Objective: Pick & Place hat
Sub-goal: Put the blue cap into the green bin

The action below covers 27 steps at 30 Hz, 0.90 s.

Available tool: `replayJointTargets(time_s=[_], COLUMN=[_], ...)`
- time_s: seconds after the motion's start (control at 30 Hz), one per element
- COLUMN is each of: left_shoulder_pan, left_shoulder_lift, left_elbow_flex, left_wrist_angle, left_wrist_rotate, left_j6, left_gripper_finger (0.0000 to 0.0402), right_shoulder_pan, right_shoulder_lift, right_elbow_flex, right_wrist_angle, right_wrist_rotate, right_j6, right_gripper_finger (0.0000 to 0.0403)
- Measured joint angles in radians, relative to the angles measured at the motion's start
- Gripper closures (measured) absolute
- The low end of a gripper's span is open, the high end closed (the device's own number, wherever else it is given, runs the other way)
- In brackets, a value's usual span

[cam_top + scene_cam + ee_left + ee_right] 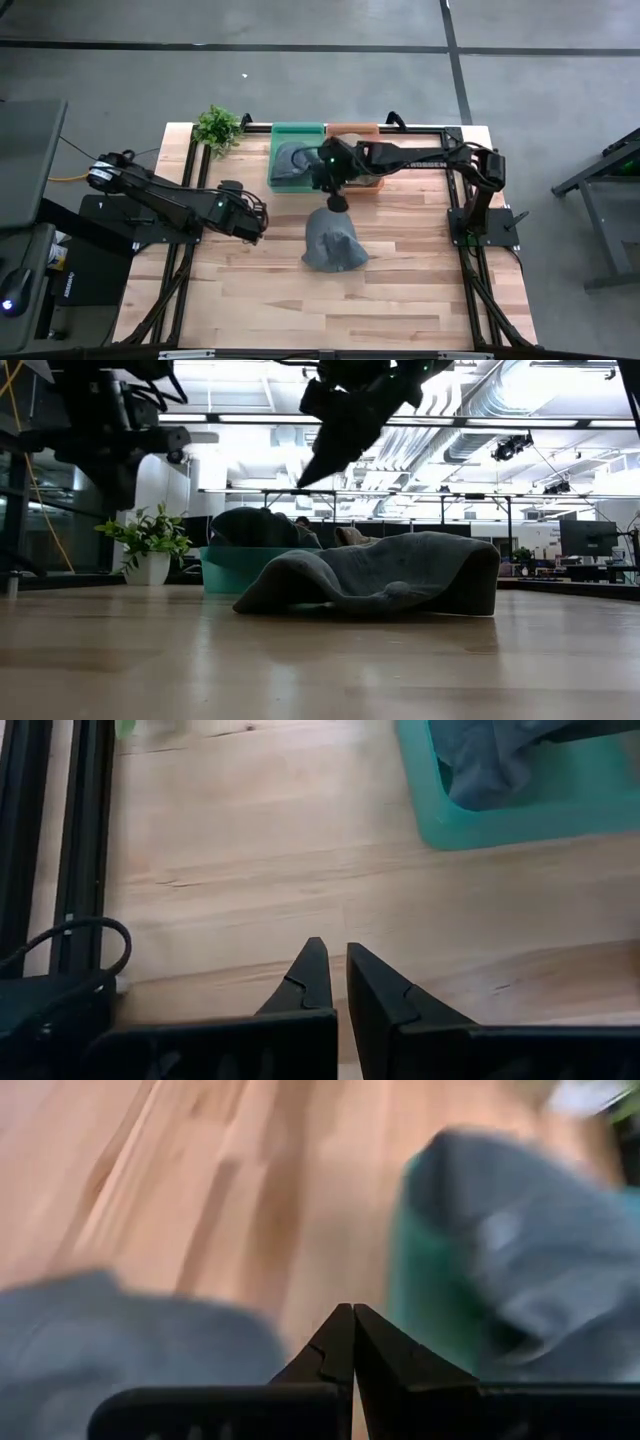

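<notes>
A grey hat point(333, 243) lies crumpled on the wooden table, its underside flat on the boards; it also shows in the low view point(380, 575) and the right wrist view point(120, 1335). My right gripper point(338, 205) hangs shut just beyond the hat's far edge, well above it point(303, 482), with nothing between its fingers point(352, 1315). A second grey hat point(292, 158) sits in a teal bin point(297, 183). My left gripper point(258, 230) is shut and bare over the boards to the left of the hat point(335, 955).
An orange bin point(352, 129) stands beside the teal one at the far edge. A potted plant point(217, 127) is at the far left corner. A black frame rail point(455, 190) runs round the table. Bare boards lie toward the near edge.
</notes>
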<state>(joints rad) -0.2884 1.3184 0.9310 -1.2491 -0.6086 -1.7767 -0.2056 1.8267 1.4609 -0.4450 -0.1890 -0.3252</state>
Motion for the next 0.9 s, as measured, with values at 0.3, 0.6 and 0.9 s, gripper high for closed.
replayJointTargets(time_s=[0.3,0.6,0.9], left_shoulder_pan=[0.000,0.000,0.000], left_shoulder_lift=[-0.002,-0.002,-0.050], left_elbow_flex=[0.000,0.000,-0.121], left_wrist_angle=[0.217,0.333,0.615], left_wrist_rotate=[0.039,0.055,0.181], left_j6=[0.208,0.442,0.660], left_gripper_finger=[0.0401,0.0401,0.0401], right_shoulder_pan=[0.103,0.253,0.422], right_shoulder_lift=[0.000,-0.001,-0.001], right_elbow_flex=[0.000,-0.001,-0.002], right_wrist_angle=[-0.271,-0.498,-0.572], right_wrist_rotate=[0.026,0.068,0.209], right_j6=[0.135,0.024,0.167], right_gripper_finger=[0.0402,0.0403,0.0403])
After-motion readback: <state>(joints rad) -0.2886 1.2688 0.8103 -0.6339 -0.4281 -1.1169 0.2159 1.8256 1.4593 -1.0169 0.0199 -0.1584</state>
